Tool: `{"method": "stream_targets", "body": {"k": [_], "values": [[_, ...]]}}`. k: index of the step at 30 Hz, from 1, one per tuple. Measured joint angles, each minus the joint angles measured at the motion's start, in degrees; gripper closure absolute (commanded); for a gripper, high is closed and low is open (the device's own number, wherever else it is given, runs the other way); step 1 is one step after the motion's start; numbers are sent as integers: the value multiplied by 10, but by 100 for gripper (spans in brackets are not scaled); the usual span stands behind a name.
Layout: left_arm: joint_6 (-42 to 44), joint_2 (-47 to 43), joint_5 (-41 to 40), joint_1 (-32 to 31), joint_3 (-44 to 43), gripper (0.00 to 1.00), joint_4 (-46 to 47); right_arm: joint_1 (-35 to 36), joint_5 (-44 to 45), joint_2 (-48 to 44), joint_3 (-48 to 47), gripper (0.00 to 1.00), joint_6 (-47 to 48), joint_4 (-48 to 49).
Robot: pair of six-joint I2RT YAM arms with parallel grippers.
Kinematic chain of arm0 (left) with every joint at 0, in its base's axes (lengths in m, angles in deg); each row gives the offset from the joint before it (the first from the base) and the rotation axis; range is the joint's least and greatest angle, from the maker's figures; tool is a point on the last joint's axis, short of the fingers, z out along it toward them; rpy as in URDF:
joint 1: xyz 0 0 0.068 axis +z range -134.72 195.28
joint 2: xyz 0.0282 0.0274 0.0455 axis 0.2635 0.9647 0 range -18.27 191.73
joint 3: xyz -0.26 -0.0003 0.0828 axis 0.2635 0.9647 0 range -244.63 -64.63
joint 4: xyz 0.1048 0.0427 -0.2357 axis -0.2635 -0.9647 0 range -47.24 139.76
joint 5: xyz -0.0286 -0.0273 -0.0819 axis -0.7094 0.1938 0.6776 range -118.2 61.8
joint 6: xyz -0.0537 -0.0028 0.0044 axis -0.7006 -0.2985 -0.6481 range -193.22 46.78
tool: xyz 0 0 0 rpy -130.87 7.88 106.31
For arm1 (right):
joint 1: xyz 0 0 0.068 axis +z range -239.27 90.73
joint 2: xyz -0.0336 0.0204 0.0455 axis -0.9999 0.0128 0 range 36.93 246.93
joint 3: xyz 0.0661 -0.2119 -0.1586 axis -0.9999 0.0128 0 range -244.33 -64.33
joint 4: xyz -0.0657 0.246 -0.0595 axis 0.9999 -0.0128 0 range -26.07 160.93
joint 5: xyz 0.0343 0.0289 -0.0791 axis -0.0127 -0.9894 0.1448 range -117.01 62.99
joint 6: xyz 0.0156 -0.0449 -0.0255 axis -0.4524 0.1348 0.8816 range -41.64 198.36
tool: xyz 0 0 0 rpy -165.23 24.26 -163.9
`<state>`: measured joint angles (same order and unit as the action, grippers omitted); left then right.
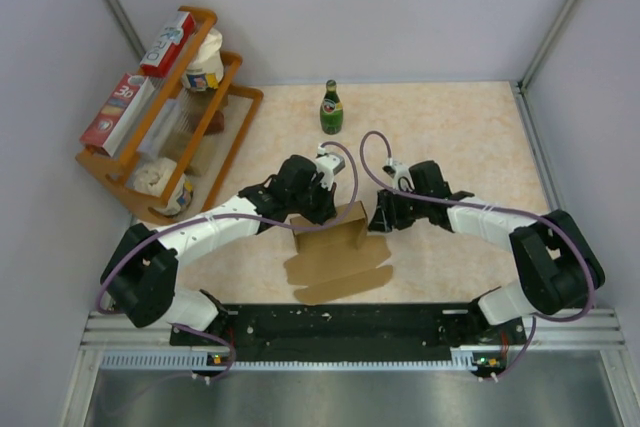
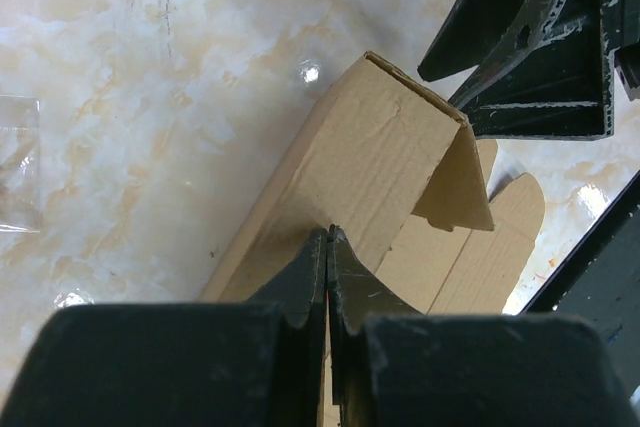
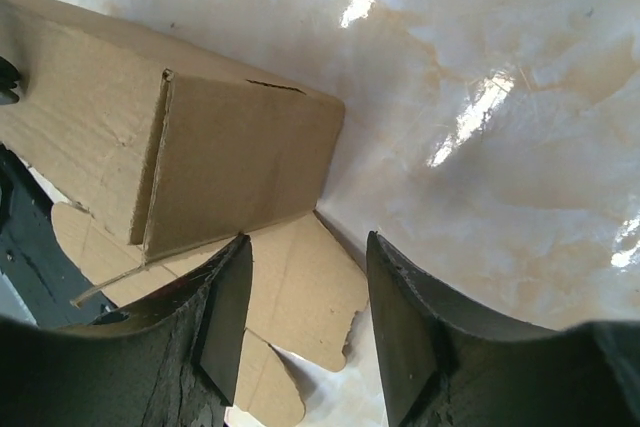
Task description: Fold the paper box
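The paper box (image 1: 335,252) is plain brown cardboard lying between the two arms, with its far panel folded upright and notched flaps flat toward the near edge. My left gripper (image 1: 318,209) is shut against the flat face of that upright panel. In the left wrist view the fingertips (image 2: 328,237) press together with nothing between them. My right gripper (image 1: 380,217) stands open at the box's right end. In the right wrist view it (image 3: 306,257) hangs over a flat flap beside the folded-in end panel (image 3: 240,157), holding nothing.
A green bottle (image 1: 331,107) stands at the back centre. A wooden rack (image 1: 236,97) with red-and-white boxes and jars fills the back left. The black base rail (image 1: 340,325) runs along the near edge. White walls close in both sides.
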<state>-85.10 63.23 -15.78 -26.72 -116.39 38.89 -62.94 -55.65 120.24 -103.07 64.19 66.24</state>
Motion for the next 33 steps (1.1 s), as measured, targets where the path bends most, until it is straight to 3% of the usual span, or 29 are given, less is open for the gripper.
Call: {"method": "stream_targets", "body": {"k": [33], "values": [[0,21,3,-1,-18,100,-10,48,-9,-24,100,47,27,229]]}}
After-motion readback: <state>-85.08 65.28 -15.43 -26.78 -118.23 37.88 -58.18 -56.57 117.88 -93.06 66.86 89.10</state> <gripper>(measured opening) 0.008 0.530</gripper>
